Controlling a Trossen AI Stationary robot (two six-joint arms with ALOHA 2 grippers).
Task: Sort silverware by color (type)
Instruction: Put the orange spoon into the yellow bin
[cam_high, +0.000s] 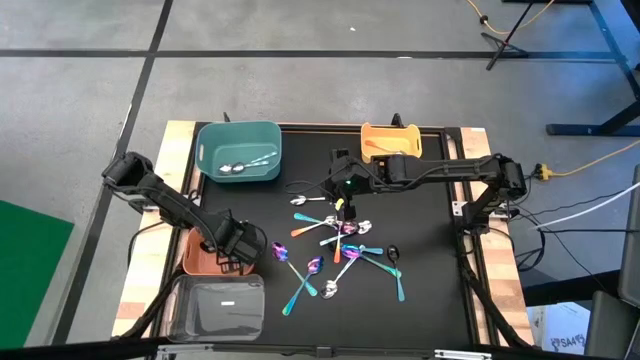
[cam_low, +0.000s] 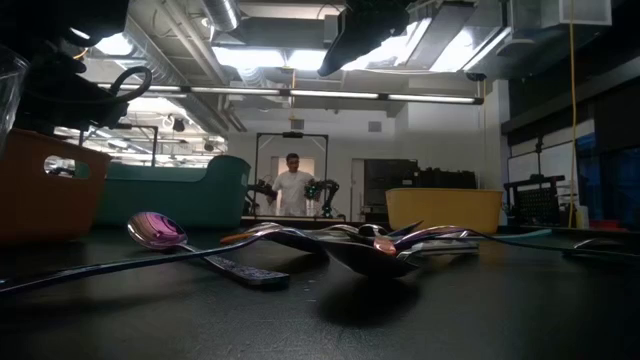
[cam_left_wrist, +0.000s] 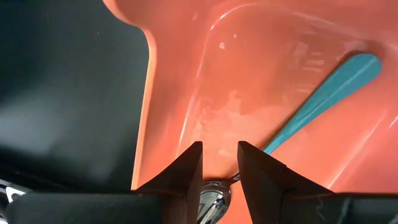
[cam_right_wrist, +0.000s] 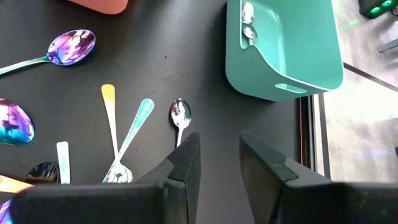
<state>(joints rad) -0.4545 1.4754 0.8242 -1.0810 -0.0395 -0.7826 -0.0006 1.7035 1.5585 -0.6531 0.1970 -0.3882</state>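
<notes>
Hovering over the salmon-orange bin (cam_high: 193, 255) at the table's left-front edge, the left gripper (cam_high: 237, 246) has its fingers (cam_left_wrist: 186, 171) parted w/ a narrow gap and nothing between them. Its wrist view looks down into that bin: a teal-handled spoon (cam_left_wrist: 323, 99) lies on the floor, silver bowl end just under the fingertips.

Right gripper (cam_high: 345, 190) sits above the far side of the spoon pile (cam_high: 340, 245) at mid-mat, fingers (cam_right_wrist: 186, 162) apart, empty. Below it in the right wrist view: a small silver spoon (cam_right_wrist: 180, 115) just beyond the fingertips, beside it a teal handle (cam_right_wrist: 138, 124) crossing a yellow-orange handle (cam_right_wrist: 110, 112), and an iridescent purple spoon (cam_right_wrist: 69, 47) farther off.

Rest of the silverware is scattered on the black mat (cam_high: 420, 300) betw. the arms, purple, teal, black & silver mixed, several overlapping. Low view shows a purple bowl (cam_low: 157, 230) resting tilted on the mat.

Teal bin (cam_high: 239, 152) at far left holds two or so silver spoons (cam_high: 240, 166). Yellow bin (cam_high: 391, 143) at far centre holds an orange-handled utensil, exact type can't tell. Clear bin (cam_high: 215, 306) at front left. A person (cam_low: 293, 185) stands in the room beyond the table.
</notes>
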